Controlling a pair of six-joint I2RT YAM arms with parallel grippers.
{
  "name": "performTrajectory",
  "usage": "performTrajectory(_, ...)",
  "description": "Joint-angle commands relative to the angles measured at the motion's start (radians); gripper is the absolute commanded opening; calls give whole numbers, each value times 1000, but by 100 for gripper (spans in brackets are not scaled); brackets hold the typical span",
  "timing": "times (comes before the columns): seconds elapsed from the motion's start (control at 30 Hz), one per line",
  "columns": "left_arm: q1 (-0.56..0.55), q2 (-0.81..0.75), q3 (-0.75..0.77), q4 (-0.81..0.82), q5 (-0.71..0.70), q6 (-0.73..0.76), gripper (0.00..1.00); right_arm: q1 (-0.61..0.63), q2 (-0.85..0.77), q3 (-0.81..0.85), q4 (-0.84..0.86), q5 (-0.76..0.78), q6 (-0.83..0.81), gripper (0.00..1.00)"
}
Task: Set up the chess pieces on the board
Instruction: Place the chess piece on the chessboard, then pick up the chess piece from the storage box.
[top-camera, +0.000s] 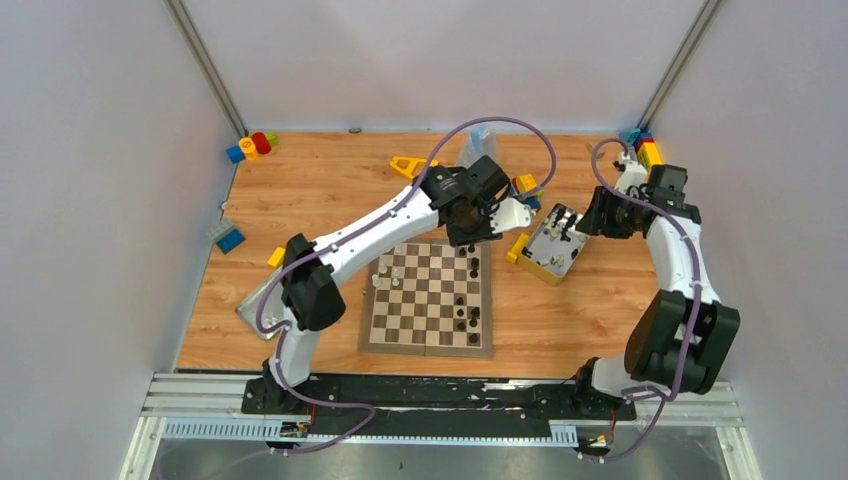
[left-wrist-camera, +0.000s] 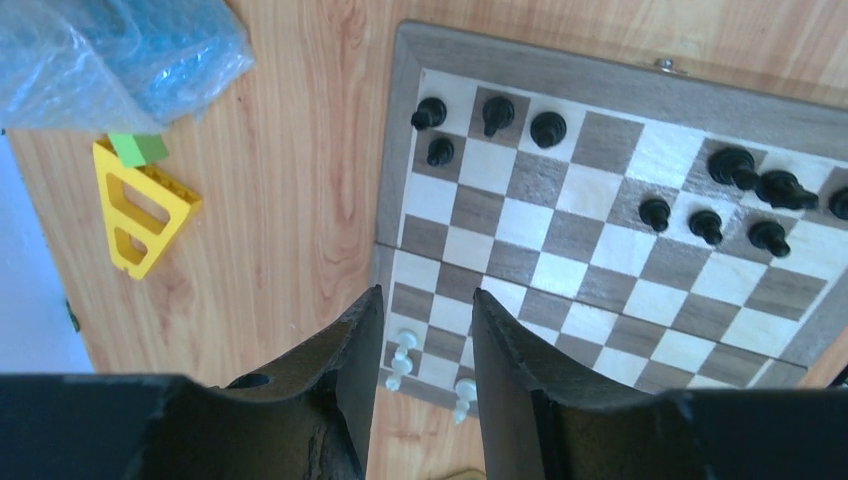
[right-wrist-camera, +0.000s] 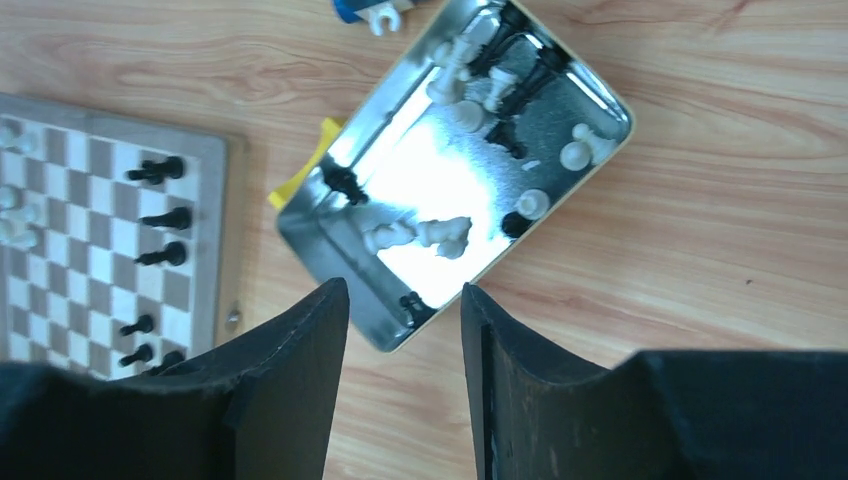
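We see the board (top-camera: 425, 350) lying on a pale wood-grain bench (top-camera: 320, 190), enclosed by plain whitish walls (top-camera: 100, 200). Black chess pieces (top-camera: 463, 312) stand along the board's right side, and a few white ones stand near its far left corner. The left gripper (top-camera: 468, 238) hangs over the board's far edge, jaws parted and empty. Right of the board, the right gripper (right-wrist-camera: 405, 292) hovers over an open tin (right-wrist-camera: 440, 170) that holds more pieces, jaws likewise apart and gripping nothing.
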Motion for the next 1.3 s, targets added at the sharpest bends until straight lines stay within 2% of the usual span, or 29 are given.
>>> performTrajectory(0.0, -2, -146, -120, 78, -1, -25, 46, 56, 110, 74, 77, 159, 4, 45)
performTrajectory(0.2, -2, -316, -279, 130, -18, -37, 47, 112, 267, 165, 90, 260, -127, 42)
performTrajectory(0.4, -1, -409, -380, 157, -42, -44, 48, 128, 373, 236, 58, 317, -261, 41)
performTrajectory(0.83, -1, -442, -438, 170, -49, -70, 48, 179, 534, 324, 77, 319, 12, 38)
performTrajectory(1.27, -1, -460, -453, 169, -12, -85, 48, 235, 581, 319, 131, 477, 70, 32)
